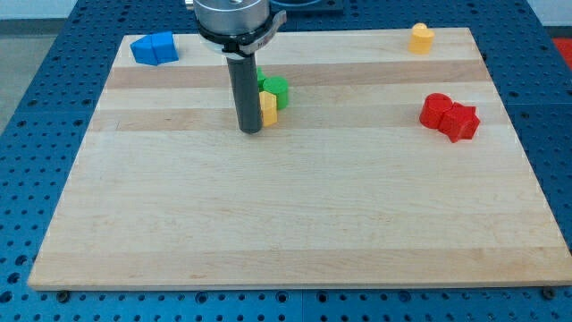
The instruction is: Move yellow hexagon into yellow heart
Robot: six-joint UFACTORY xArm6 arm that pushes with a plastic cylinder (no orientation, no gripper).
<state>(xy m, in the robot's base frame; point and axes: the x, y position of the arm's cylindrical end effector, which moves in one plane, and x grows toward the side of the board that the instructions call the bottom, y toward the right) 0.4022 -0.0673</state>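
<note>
tip [250, 131] touching yellow hexagon [269, 108], half hidden by rod | green block [275, 89] behind | gripper: none visible

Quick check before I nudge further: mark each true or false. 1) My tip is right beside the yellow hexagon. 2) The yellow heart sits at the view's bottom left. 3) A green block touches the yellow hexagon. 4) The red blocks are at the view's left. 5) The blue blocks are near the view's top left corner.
1) True: my tip stands just to the view's left of the yellow hexagon.
2) False: the yellow heart sits near the view's top right, far from the hexagon.
3) True: the green block sits against it.
4) False: the red blocks are at the view's right.
5) True: the blue blocks lie there.
</note>
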